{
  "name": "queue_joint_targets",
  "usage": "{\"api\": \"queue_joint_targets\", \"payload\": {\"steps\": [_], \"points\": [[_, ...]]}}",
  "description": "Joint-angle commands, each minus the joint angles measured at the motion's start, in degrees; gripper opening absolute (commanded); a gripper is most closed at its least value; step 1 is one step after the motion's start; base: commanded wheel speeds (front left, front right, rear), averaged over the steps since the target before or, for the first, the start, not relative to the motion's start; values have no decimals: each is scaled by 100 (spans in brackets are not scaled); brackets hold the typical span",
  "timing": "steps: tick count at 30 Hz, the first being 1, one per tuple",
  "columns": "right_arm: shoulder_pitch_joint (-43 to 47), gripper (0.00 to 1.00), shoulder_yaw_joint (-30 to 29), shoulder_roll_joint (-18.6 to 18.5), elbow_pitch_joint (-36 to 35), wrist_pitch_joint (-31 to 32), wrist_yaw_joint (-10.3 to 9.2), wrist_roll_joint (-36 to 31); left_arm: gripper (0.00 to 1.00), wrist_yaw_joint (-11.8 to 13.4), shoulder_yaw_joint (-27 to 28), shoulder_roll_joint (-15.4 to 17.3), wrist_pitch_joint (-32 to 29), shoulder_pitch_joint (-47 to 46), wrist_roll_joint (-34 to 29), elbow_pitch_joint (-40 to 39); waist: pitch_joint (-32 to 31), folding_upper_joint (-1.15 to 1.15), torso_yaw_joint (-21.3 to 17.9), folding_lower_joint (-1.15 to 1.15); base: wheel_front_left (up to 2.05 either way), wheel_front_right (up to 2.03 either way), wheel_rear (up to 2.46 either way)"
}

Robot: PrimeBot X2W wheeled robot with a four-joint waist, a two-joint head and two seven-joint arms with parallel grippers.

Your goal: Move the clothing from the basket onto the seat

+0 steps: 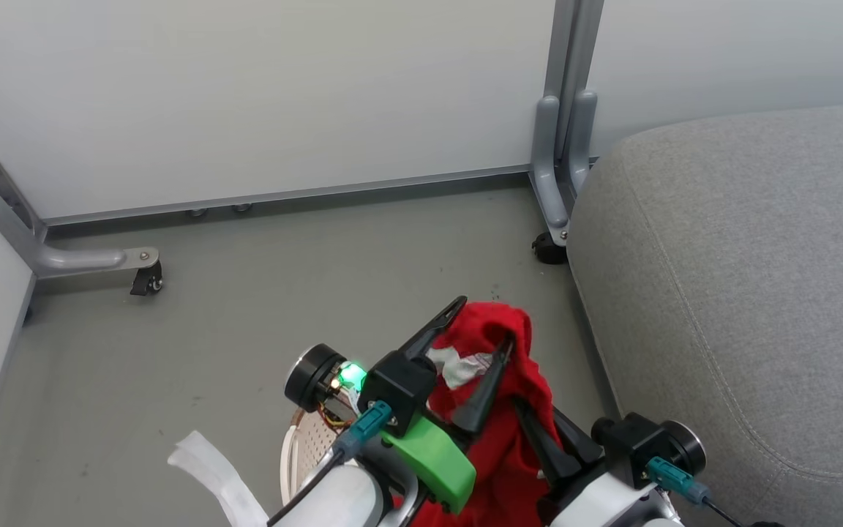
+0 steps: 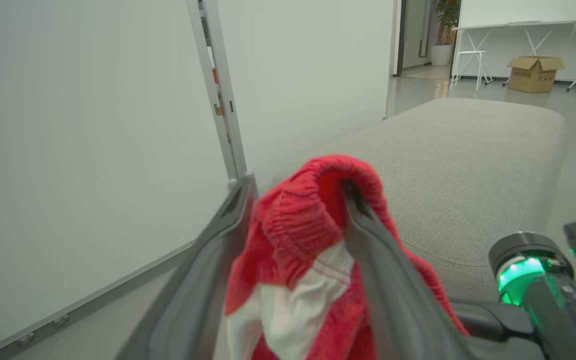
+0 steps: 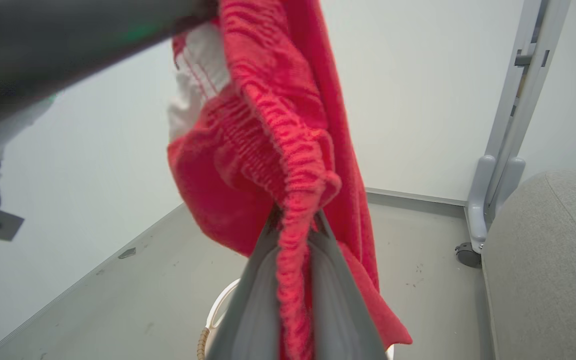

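While my right pincer (image 3: 293,222) is clamped on the ribbed waistband of the red garment (image 3: 278,125), my left pincer (image 1: 484,320) stands apart. The cloth is draped over one of its fingers (image 2: 375,260), with a white patch showing between the two. Lifted clear of the floor (image 1: 246,307), the garment hangs above the basket (image 1: 303,443), just left of the seat (image 1: 743,293) and not yet on it. Beyond, a grey post (image 1: 547,161) stands by the seat's far corner, against white wall panels (image 1: 282,95).
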State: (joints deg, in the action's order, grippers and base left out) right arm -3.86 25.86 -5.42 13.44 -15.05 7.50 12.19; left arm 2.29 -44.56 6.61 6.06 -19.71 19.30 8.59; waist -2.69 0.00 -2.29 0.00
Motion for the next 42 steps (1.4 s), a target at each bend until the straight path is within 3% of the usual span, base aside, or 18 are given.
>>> {"api": "queue_joint_targets", "payload": {"steps": [1,13,22,30,42], "points": [[-4,0,-16,-24,2,-20,-2,48,100,-31,-17,46,-34,71,47,14,-1,0,8,0,0,0,0],[-94,0,-85,-9,-29,-20,-2,56,100,-12,-76,111,-164,72,117,21,42,0,-15,0,0,0,0],[-58,0,-334,-11,-48,-20,-2,-29,100,129,-30,206,-87,69,57,74,172,0,-275,0,0,0,0],[148,0,-735,71,-94,-20,-2,-13,100,177,-16,257,-57,78,103,138,333,0,-780,0,0,0,0],[342,0,-1149,141,-277,-19,-2,-78,100,221,-12,355,-68,-121,51,79,793,0,-1956,0,0,0,0]]}}
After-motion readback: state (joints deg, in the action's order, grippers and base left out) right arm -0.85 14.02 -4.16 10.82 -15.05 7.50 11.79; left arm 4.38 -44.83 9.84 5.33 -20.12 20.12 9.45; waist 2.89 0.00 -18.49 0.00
